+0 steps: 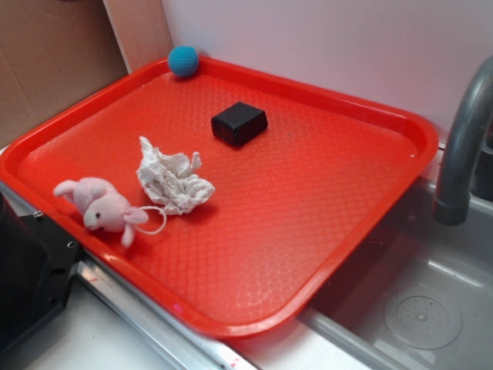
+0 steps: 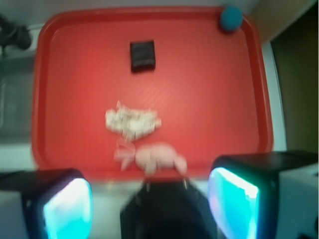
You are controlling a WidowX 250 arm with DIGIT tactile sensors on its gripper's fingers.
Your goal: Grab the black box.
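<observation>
The black box [image 1: 239, 122] is a small matte block lying flat on the red tray [image 1: 308, 231], toward its far side. It also shows in the wrist view [image 2: 142, 56], near the top. My gripper [image 2: 149, 209] hangs high above the tray's near edge, far from the box. Its two glowing pads [image 2: 67, 211] stand wide apart with nothing between them. The gripper itself is out of the exterior view.
A blue crocheted ball [image 1: 183, 60] sits in the tray's far corner. A crumpled white cloth [image 1: 173, 179] and a pink plush toy [image 1: 104, 206] lie near the front. A grey faucet [image 1: 462, 146] and sink [image 1: 416, 308] are at right. The black robot base [image 1: 27, 270] stands at lower left.
</observation>
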